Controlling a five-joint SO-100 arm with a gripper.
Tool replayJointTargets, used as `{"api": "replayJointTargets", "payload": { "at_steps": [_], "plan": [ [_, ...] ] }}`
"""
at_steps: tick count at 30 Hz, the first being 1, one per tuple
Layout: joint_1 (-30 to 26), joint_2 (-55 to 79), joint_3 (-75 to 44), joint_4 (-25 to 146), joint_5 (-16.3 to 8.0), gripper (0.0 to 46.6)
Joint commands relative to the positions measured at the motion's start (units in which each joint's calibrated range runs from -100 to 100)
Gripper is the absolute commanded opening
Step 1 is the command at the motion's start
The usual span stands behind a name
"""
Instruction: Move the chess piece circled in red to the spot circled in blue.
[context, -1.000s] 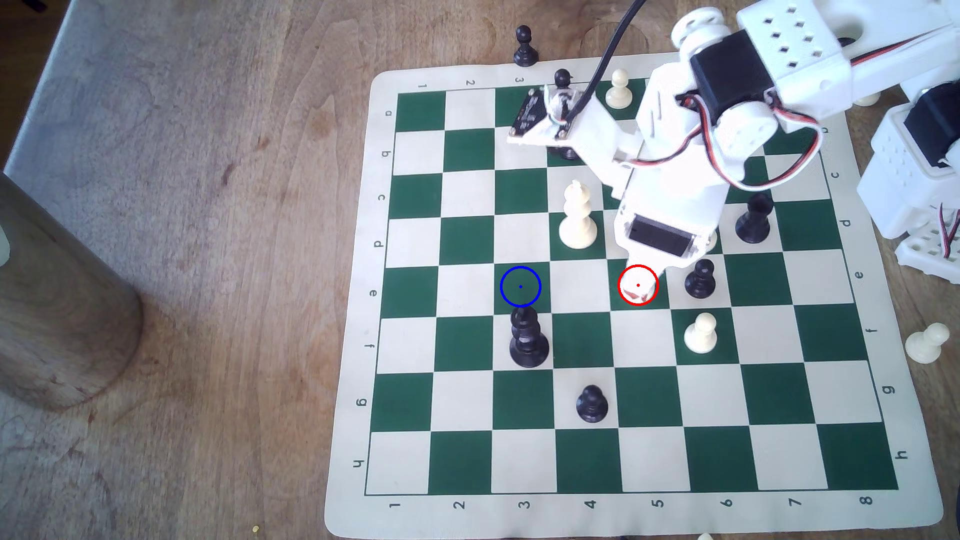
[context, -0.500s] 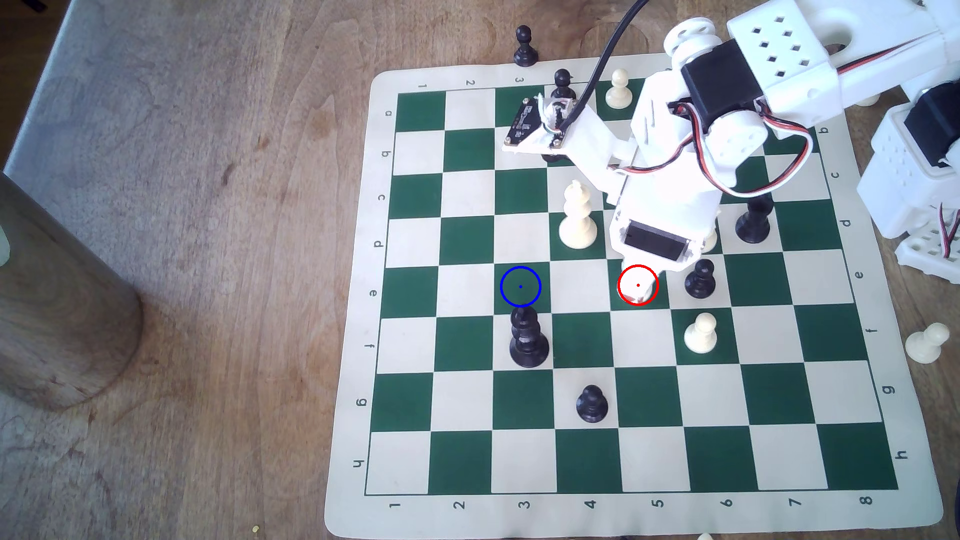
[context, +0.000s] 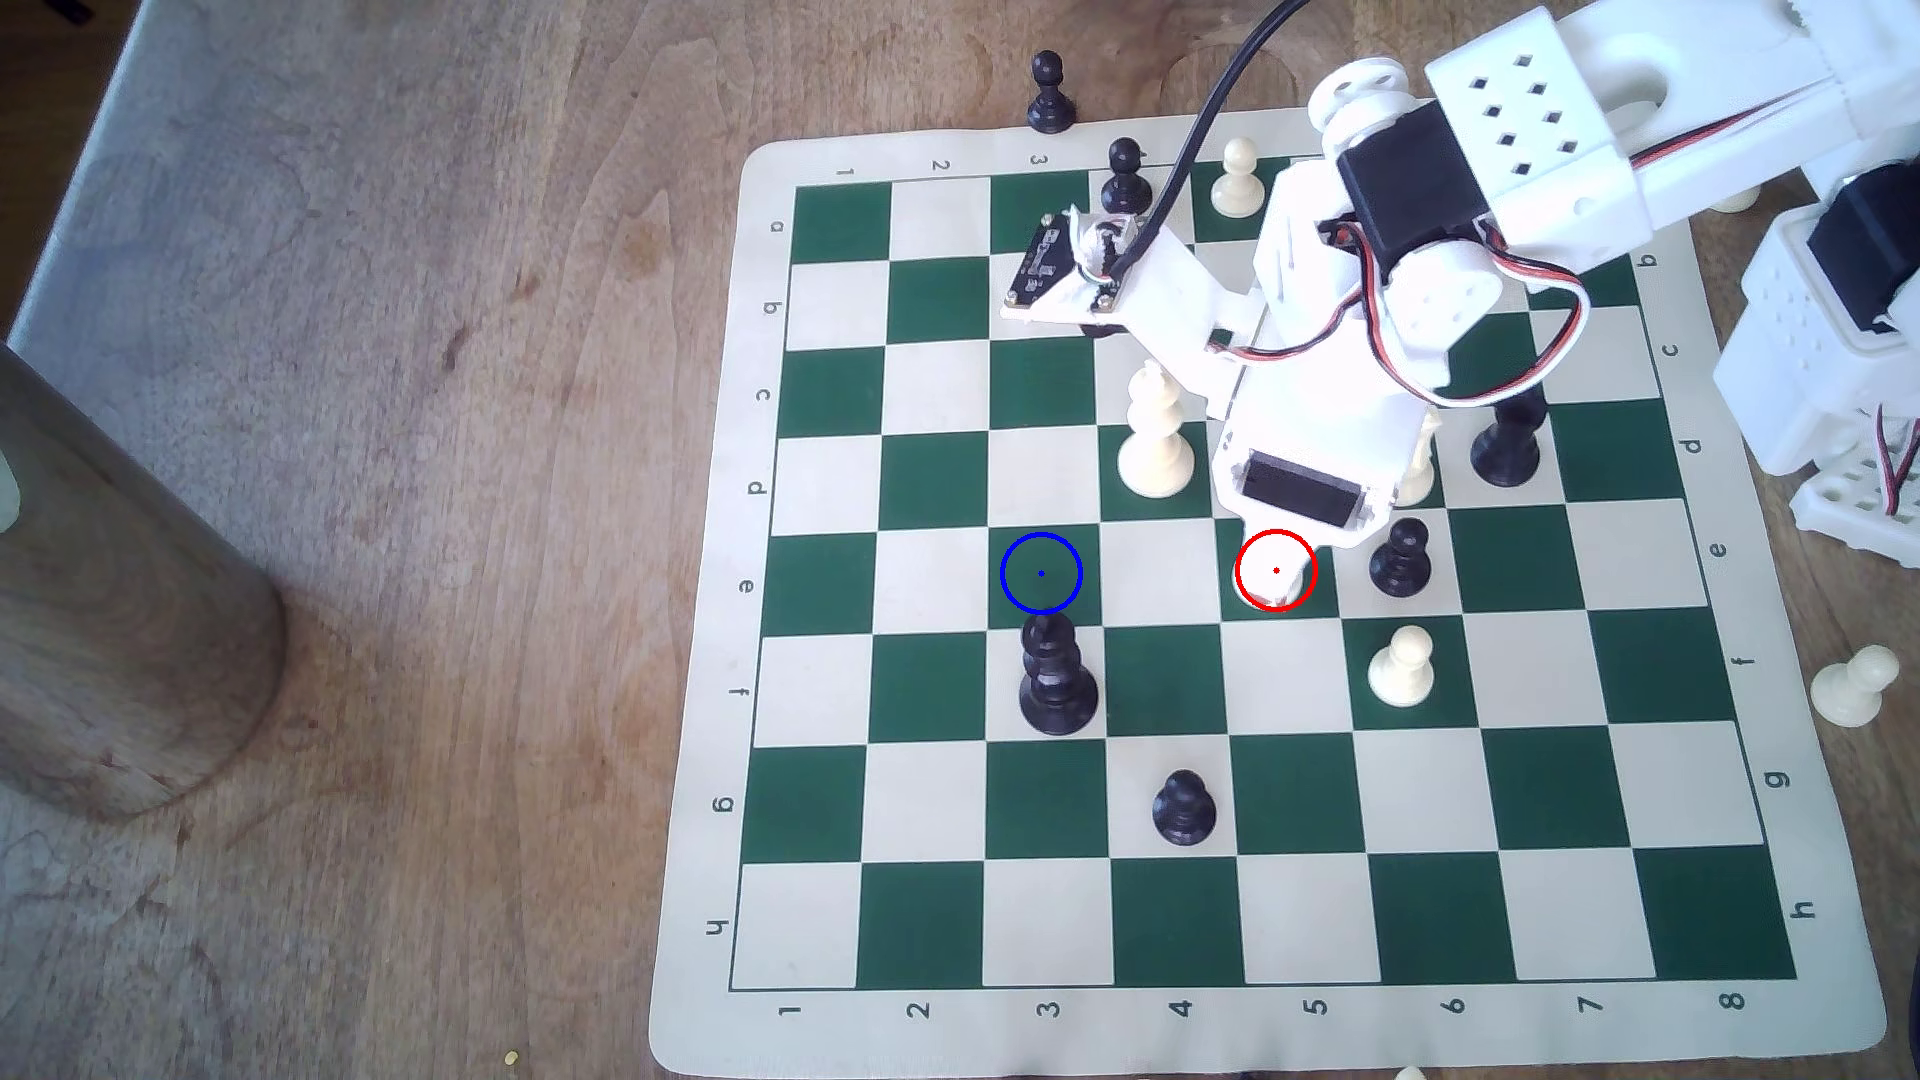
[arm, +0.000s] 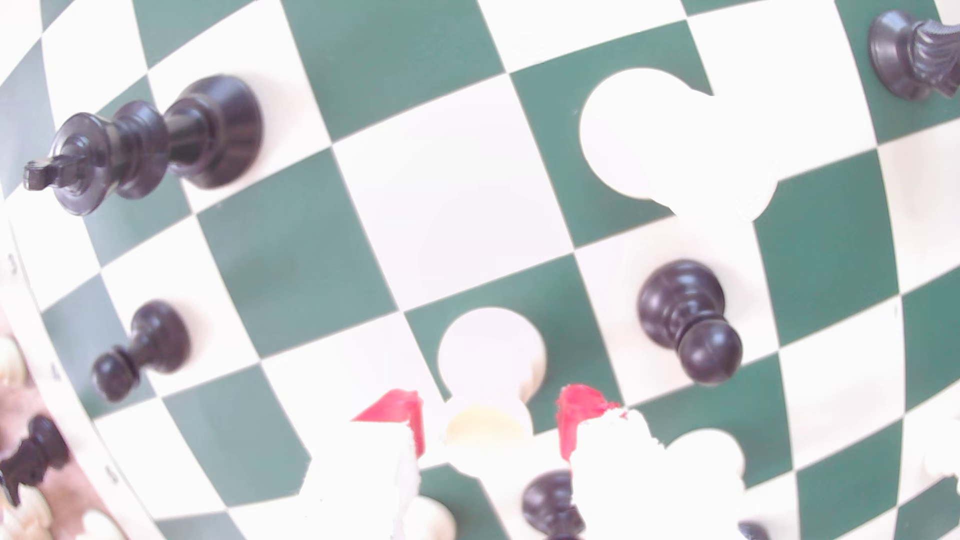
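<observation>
1. The claw (arm: 488, 415) hangs low over the chessboard (context: 925, 914), its two red-tipped fingers (arm: 400, 410) standing apart with a gap a little wider than the piece between them.
2. The cream-white rook (arm: 491, 358) stands upright between those fingers on a dark green square; in the wrist view thin slivers of space show on both sides of its top, so the fingers flank it without clearly pressing it. Whether either pad touches it I cannot tell.
3. In the exterior view the rook (context: 1276, 592) sits inside the red ring, mostly covered by the claw (context: 1278, 582) and the arm's white body above it.
4. The blue-ringed square (context: 1041, 572) lies in the same row, two squares toward the exterior view's left, bare, with a black king (context: 1057, 675) on the square just below it.
5. A black pawn (context: 1402, 559) stands one square to the exterior view's right of the rook, and a cream bishop (context: 1155, 431) stands diagonally up-left of it.
</observation>
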Motion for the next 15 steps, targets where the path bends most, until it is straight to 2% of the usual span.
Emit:
{"api": "replayJointTargets", "payload": {
  "at_steps": [1, 10, 14, 15],
  "plan": [
    [-0.79, -1.01, -0.66, -0.43, -0.10, 13.8],
    [-0.39, -1.09, -1.29, -0.43, -0.24, 12.4],
    [-0.16, -1.09, -1.39, -0.43, -0.15, 7.4],
    [-0.16, -1.43, -1.20, -0.43, -0.10, 4.1]
  ]
}}
